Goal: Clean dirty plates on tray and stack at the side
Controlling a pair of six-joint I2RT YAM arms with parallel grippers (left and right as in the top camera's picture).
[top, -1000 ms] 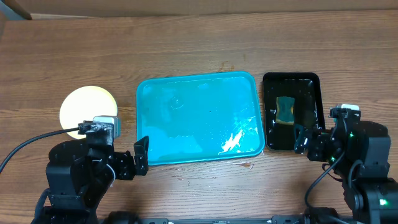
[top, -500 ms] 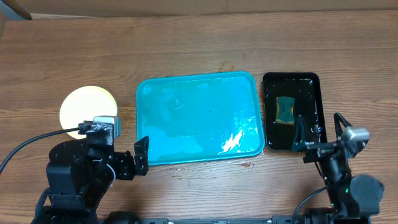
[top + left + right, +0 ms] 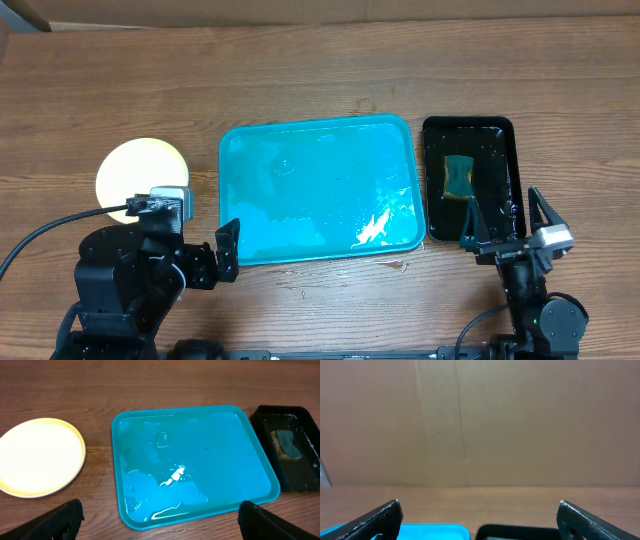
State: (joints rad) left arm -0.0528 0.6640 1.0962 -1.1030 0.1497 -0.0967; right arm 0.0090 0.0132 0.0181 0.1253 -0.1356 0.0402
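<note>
Left of wet turquoise tray (image 3: pixel 300 200), pale yellow plate (image 3: pixel 138 170), round, glossy

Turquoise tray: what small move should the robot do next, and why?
Probably none but parking both arms: the tray holds only wet streaks, the yellow plate lies left of it, the sponge lies in the black tray, and both jaws stand open, empty.

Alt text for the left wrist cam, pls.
A wet turquoise tray, no plates on it, fills the centre of a wooden table. A pale yellow plate sits left of it, a black tray holding a sponge right of it. The left gripper is open, fingertips in the bottom corners.
</note>
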